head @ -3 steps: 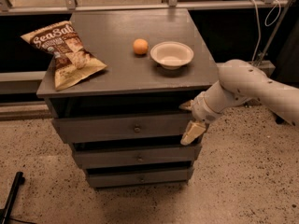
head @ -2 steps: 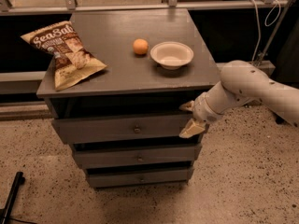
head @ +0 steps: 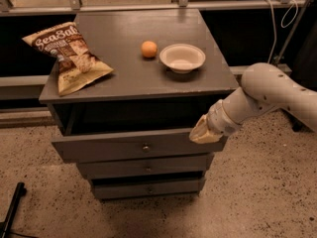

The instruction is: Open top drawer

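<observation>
The top drawer [head: 99, 150] is the widest grey drawer of the cabinet, with a small round metal knob [head: 145, 147] at its front's centre. It stands pulled out a little, with a dark gap above its front. My gripper [head: 203, 133], cream-coloured on a white arm [head: 267, 95], is at the right end of the top drawer's front, touching or just over its upper edge. Two narrower grey drawers, the middle one [head: 119, 167] and the bottom one [head: 148, 187], sit below.
On the cabinet top [head: 124, 78] lie a SeaSalt chip bag [head: 69, 56] at the left, an orange ball [head: 148, 49] and a white bowl [head: 182, 57]. A railing and dark shelf run behind. A black pole end [head: 12, 207] lies on the speckled floor at the bottom left.
The top drawer's front has come forward, widening the dark gap above it. My gripper has risen slightly along the drawer's right end.
</observation>
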Action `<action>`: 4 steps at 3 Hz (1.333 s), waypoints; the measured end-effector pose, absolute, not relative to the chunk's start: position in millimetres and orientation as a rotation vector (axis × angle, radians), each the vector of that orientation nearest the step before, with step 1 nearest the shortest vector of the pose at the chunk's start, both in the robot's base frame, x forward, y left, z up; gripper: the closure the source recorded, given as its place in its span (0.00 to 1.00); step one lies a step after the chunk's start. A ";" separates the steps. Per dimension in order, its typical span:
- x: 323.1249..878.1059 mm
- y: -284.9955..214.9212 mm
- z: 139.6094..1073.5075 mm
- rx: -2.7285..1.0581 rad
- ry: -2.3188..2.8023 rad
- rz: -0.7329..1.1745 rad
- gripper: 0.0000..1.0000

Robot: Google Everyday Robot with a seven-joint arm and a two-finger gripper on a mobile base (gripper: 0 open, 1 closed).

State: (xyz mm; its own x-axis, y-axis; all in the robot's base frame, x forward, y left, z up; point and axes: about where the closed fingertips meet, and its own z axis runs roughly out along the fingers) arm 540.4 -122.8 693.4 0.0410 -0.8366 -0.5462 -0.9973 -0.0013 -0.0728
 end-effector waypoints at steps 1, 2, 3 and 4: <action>496.2 -107.5 709.3 -1.945 1.804 0.596 1.00; 460.6 -97.5 724.6 -1.984 1.776 0.683 1.00; 461.0 -92.5 739.4 -1.992 1.755 0.671 1.00; 484.2 -95.8 748.8 -1.979 1.743 0.609 1.00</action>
